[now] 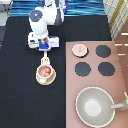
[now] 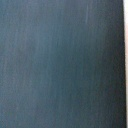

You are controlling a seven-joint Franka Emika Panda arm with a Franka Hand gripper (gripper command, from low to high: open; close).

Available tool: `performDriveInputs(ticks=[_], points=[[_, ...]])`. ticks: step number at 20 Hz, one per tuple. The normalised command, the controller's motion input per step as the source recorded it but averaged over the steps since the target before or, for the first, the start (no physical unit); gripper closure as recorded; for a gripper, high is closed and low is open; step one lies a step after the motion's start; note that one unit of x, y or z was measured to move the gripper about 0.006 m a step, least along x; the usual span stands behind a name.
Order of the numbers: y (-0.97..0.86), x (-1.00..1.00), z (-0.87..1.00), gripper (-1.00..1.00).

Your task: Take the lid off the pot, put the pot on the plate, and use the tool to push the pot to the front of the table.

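Pot on plate, lid off.
The gripper [image 1: 44,48] is at the tool [image 1: 45,56]; its grip cannot be told.

The pot [image 1: 45,72] sits on the plate [image 1: 39,79], the lid [image 1: 79,49] on the right.

The white arm reaches down from the exterior view's top, its gripper [image 1: 44,48] hanging left of centre.

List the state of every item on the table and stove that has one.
lid: off the pot, on a stove burner
pot: uncovered, sitting on the plate
spatula: at the gripper, touching the pot; whether it is held cannot be told
end effector: at the spatula handle; its grip cannot be told
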Motion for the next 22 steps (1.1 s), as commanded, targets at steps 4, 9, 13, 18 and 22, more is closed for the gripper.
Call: performDriveInputs(ticks=[4, 9, 13, 18, 22], points=[[0.0, 1.0, 0.39, 1.0], [0.0, 1.0, 0.4, 1.0], [0.06, 0.95, 0.46, 1.0], [0.52, -0.57, 0.21, 1.0], [0.52, -0.93, 0.07, 1.0]])
